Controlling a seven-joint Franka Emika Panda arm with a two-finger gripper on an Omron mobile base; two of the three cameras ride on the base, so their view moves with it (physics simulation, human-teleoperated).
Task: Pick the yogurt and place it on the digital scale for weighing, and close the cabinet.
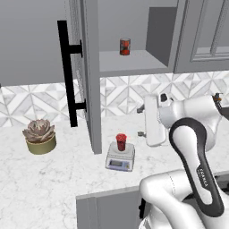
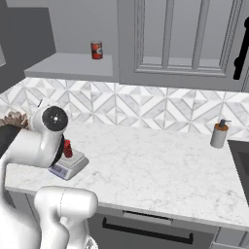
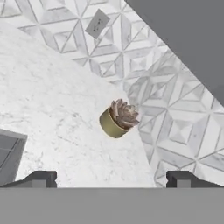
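Yogurt (image 1: 120, 142) stands on the digital scale (image 1: 120, 158), tool (image 3: 112, 178) elsewhere, spread.

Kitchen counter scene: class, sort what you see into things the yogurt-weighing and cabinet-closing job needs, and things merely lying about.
Job:
- small red tapered yogurt cup, on the scale
- flat grey-white digital scale
- grey glass-paned cabinet door, open

Lying about:
- red cylindrical can
- potted succulent
- soap dispenser

yogurt (image 2: 67, 148) upright on digital scale (image 2: 68, 166); red can (image 2: 97, 49) on shelf
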